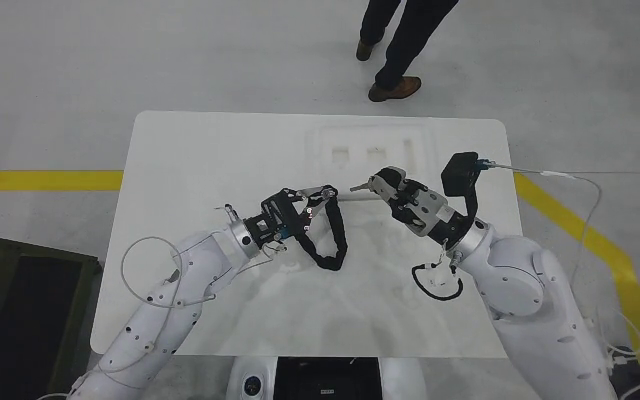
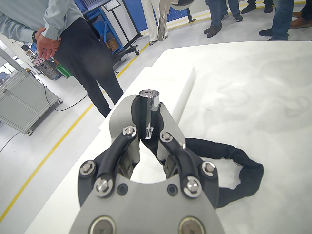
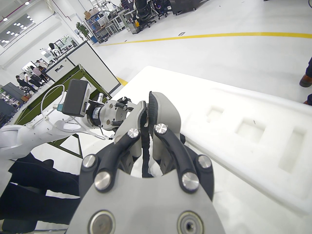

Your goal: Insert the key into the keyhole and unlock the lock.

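Note:
My left gripper (image 1: 318,196) is shut on the lock's chrome cylinder (image 2: 148,113), and the keyhole (image 2: 149,93) at its end faces the other arm. The lock's black sleeved cable (image 1: 331,250) hangs from it in a loop down to the table (image 2: 231,164). My right gripper (image 1: 373,185) is shut on the head of a silver key (image 2: 162,13). The key's blade (image 1: 356,187) points at the cylinder. A short gap separates its tip from the keyhole. In the right wrist view the pads (image 3: 152,113) press together on the key, which is seen edge-on.
A white foam tray (image 1: 370,150) with several square recesses (image 3: 251,130) lies on the white table (image 1: 200,200) just behind both grippers. Both arms hover above the table's middle. People stand on the floor beyond the far edge.

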